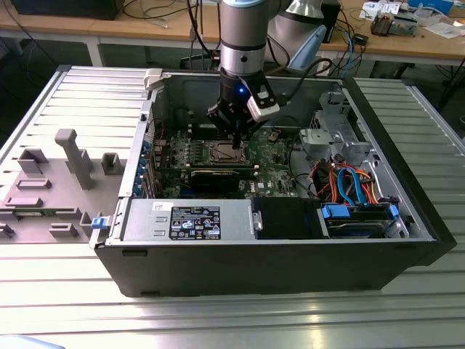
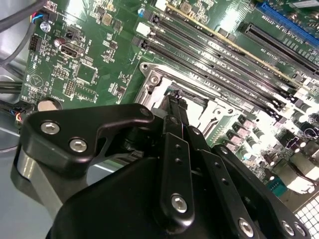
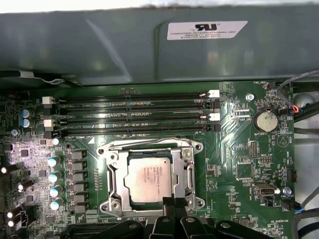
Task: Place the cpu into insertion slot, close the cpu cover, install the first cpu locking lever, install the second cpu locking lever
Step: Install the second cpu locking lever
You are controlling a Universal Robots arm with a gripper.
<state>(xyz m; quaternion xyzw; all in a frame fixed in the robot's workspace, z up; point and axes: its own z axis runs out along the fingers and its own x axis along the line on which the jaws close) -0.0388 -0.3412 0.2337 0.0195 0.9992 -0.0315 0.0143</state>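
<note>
In the first wrist view, the gripper point(image 3: 174, 205) has its black fingertips pressed together with no gap, and they grasp nothing visible. The tips sit at the near edge of the insertion slot point(image 3: 110, 172), touching or just above its silvery rim; contact cannot be confirmed. The cpu point(image 3: 150, 178) lies flat in the socket, silver-grey top up, seated square. The cpu cover point(image 3: 178, 169) lies down around the chip, which shows through its window. Whether the locking levers are latched cannot be told.

In the second wrist view, the gripper point(image 2: 174, 95) reaches over the socket frame with its fingers point(image 2: 178, 124) drawn together at the tip.

Beyond the socket run four long memory slots point(image 3: 132, 112) on the green circuit board point(image 3: 239, 164), with a coin battery point(image 3: 265, 120) to one side.

In the exterior view, the arm point(image 1: 243, 43) descends into the open computer case point(image 1: 421, 225), with the gripper point(image 1: 236, 137) over the slot point(image 1: 221, 151). A grey moulded fixture point(image 1: 73, 156) lies at the exterior view's left
</note>
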